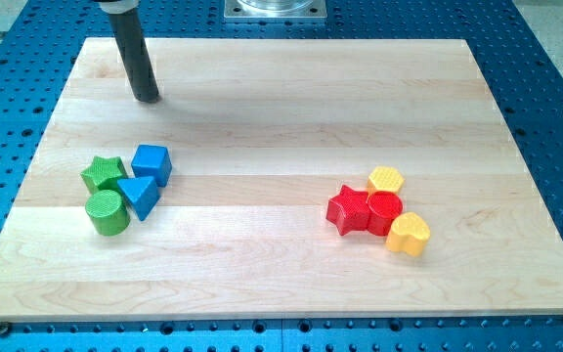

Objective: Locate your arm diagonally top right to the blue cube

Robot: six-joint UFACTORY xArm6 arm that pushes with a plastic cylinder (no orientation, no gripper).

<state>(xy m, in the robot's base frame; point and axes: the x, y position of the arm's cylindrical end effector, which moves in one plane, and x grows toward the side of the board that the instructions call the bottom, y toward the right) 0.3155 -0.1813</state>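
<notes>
The blue cube (151, 163) sits on the wooden board (281, 117) at the view's left, in a cluster with a blue triangular block (140, 196), a green star (103, 174) and a green cylinder (108, 212). My rod comes down from the view's top left. My tip (146, 97) rests on the board directly above the blue cube in the view, about a cube's width and a half away from it, touching no block.
A second cluster lies at the view's right: a red star (347, 209), a red cylinder (384, 209), a yellow hexagon block (386, 180) and a yellow heart (409, 234). A blue perforated table (555, 117) surrounds the board. A metal mount (275, 9) stands at the top edge.
</notes>
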